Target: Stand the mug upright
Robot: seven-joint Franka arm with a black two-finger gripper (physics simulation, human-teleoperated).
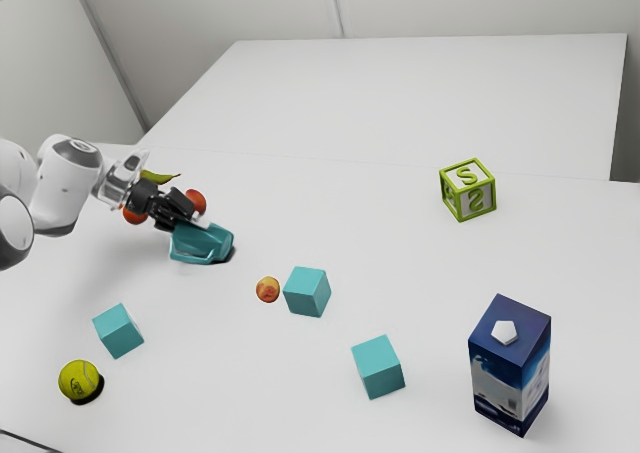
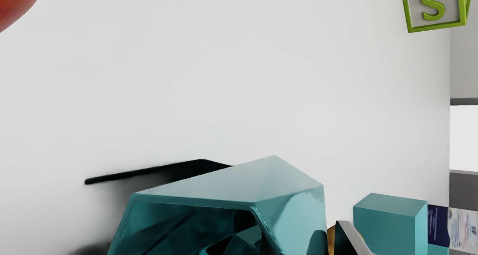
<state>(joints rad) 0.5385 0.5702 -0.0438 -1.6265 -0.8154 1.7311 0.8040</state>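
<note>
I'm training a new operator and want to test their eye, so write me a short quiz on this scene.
1. True or false: the mug is lying on its side.
2. In the exterior view, how many plain teal cubes are on the table?
3. In the exterior view, what is closest to the tennis ball? A) the carton B) a teal cube C) the letter block

Key: 1 true; 2 three; 3 B

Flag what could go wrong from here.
The mug is on its side, mouth toward the gripper: a push may skid it rather than tip it up.
A round red fruit sits close to the gripper: a sideways swing could knock it away.
</note>
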